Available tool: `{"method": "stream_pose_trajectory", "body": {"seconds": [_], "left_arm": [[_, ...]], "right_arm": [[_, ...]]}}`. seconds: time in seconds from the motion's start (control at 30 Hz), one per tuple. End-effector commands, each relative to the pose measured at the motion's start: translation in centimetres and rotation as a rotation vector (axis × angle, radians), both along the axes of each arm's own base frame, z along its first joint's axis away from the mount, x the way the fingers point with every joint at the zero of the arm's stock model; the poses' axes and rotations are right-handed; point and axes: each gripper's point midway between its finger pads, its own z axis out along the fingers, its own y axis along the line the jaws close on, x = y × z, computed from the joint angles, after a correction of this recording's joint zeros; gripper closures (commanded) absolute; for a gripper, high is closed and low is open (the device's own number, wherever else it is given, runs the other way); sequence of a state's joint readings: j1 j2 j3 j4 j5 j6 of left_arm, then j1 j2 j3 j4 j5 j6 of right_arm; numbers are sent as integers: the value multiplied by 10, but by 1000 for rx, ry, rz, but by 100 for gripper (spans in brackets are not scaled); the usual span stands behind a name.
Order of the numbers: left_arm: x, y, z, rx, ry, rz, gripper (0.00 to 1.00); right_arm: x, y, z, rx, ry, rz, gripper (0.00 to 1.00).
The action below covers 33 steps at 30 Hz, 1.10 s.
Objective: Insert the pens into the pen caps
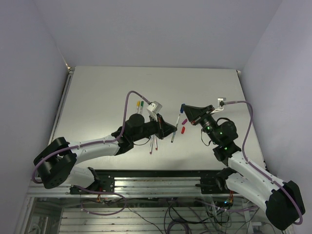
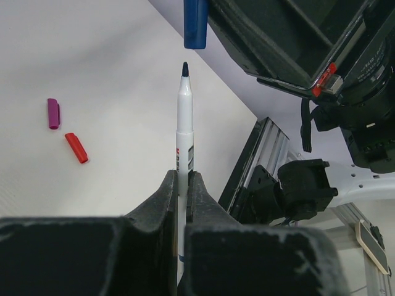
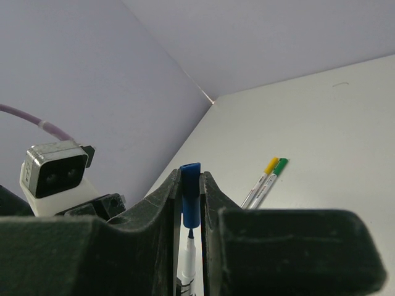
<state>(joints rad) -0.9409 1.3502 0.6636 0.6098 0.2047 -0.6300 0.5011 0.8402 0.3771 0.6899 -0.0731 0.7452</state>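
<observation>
The left gripper (image 2: 182, 180) clamps the blue-tipped pen (image 2: 184, 117), its tip just short of the blue cap (image 3: 190, 192) pinched in the right gripper (image 3: 191, 184), above the middle of the table (image 1: 97, 97). A purple cap (image 2: 54, 114) and a red cap (image 2: 76, 148) lie apart on its pale grey top. Lilac walls (image 1: 156, 29) rise along its far and side edges.

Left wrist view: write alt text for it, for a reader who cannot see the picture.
The left claw grips a white pen that points up the frame, its dark blue tip just below a blue cap and not yet inside it. The other arm fills the upper right with its black body. A purple cap and a red cap lie apart on the pale table at left.
</observation>
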Motion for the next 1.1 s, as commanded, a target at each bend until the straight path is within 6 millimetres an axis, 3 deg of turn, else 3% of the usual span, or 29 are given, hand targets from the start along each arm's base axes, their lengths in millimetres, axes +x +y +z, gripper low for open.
{"method": "stream_pose_trajectory", "body": {"seconds": [0.0, 0.63, 1.07], "left_arm": [[-4, -6, 20, -60, -32, -26, 93], [-3, -5, 17, -60, -22, -14, 93], [-3, -5, 11, -46, -14, -14, 93]], "right_arm": [[-1, 0, 5, 14, -27, 6, 100], [-4, 5, -5, 15, -6, 29, 100], [-6, 6, 0, 33, -19, 35, 100]]}}
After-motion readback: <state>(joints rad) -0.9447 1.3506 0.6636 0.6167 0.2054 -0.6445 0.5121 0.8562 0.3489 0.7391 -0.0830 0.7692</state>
